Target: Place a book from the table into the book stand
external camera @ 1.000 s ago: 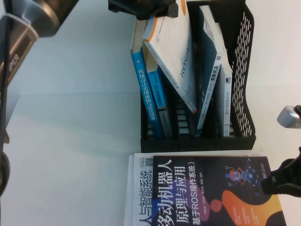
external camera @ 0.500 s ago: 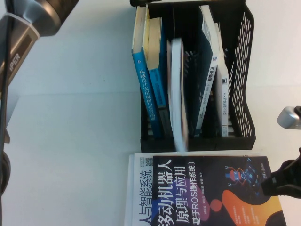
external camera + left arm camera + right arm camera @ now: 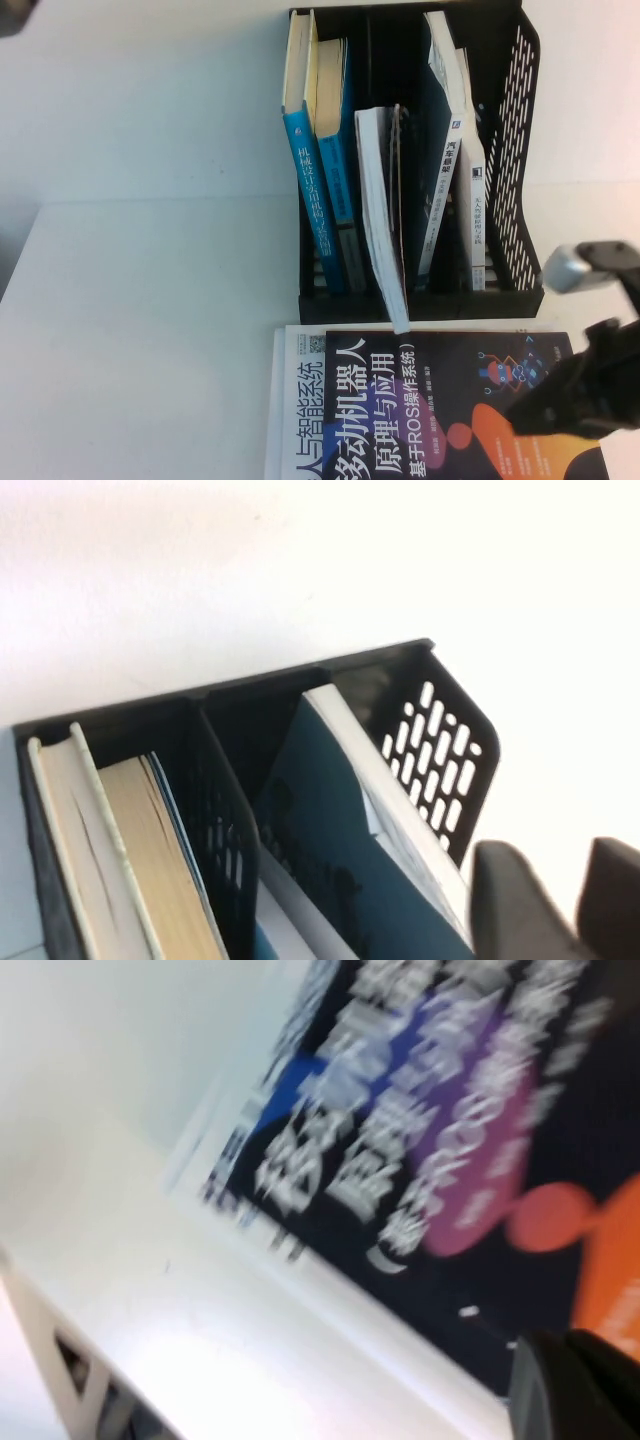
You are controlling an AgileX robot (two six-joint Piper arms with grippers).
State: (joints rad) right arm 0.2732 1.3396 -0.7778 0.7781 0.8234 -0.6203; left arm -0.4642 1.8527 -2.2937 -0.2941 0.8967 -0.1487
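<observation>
The black book stand (image 3: 522, 285) stands at the far centre with several books upright in it. A white book (image 3: 380, 200) stands tilted in its middle compartment, its near end over the front edge. A dark-covered book (image 3: 420, 410) lies on a white book (image 3: 293, 400) at the near edge. My left gripper (image 3: 565, 905) is open and empty, above the far left part of the stand (image 3: 440, 730); it is outside the high view. My right gripper (image 3: 548, 405) hovers over the dark book's right part (image 3: 480, 1110).
Blue-spined books (image 3: 312, 190) fill the stand's left compartment and a dark blue book (image 3: 330, 840) leans in the right one. White tabletop (image 3: 150, 300) spreads to the left of the stand and the stacked books.
The white book, held tilted above the stand, has dropped into the middle compartment. My left arm has withdrawn from the high view. My right arm has moved left over the dark book.
</observation>
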